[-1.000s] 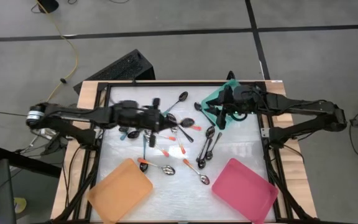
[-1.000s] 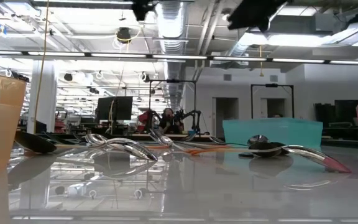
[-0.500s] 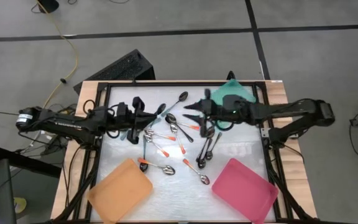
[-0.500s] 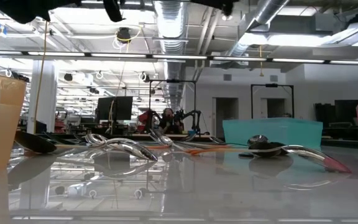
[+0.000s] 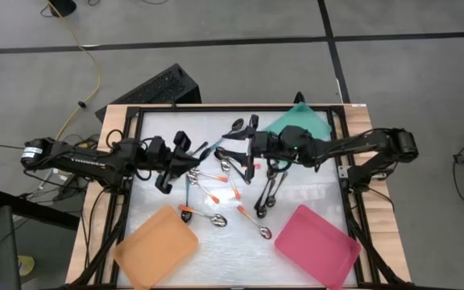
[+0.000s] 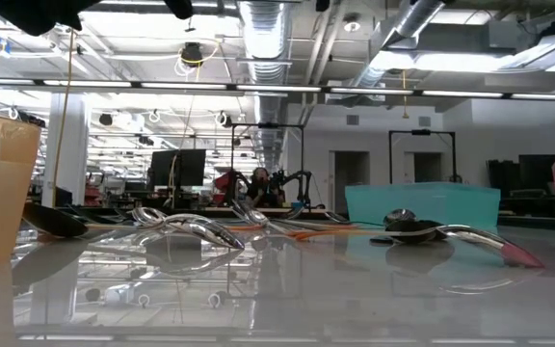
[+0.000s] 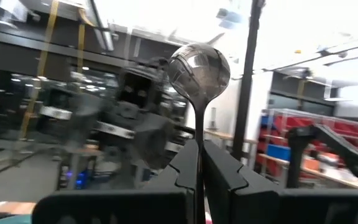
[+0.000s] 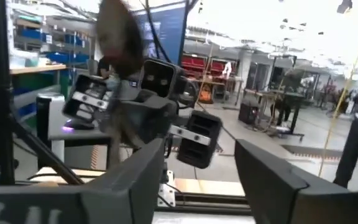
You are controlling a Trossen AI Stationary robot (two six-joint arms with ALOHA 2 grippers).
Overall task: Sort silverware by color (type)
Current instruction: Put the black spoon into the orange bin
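Several small shiny spoons [image 5: 232, 181] lie scattered on the white table top, some with orange handles, some all silver; in the low view they lie flat [image 6: 191, 227]. My left gripper [image 5: 188, 157] hovers over the left part of the pile, shut on one silver spoon [image 7: 199, 68]. My right gripper [image 5: 237, 145] is open and faces it from the right, over the pile's far part, holding nothing. In the right wrist view my right gripper [image 8: 197, 180] looks at the left gripper and its blurred spoon [image 8: 120, 37]. My left gripper pinches the spoon's thin handle [image 7: 197, 140] between its two fingers [image 7: 219, 165]. The handle lies along the fingers, and the bowl [image 7: 199, 65] sticks out beyond their tips. The spoon is lifted clear of the table.
An orange tray [image 5: 155, 246] sits at the near left, a pink tray [image 5: 316, 246] at the near right, and a teal tray [image 5: 300, 122] at the far right under my right arm. A black frame [image 5: 131, 161] borders the table.
My right gripper has moved from over the teal tray toward the table's left, out over the spoons. My left gripper has drawn back a little toward the left edge and turned, with the spoon in its fingers.
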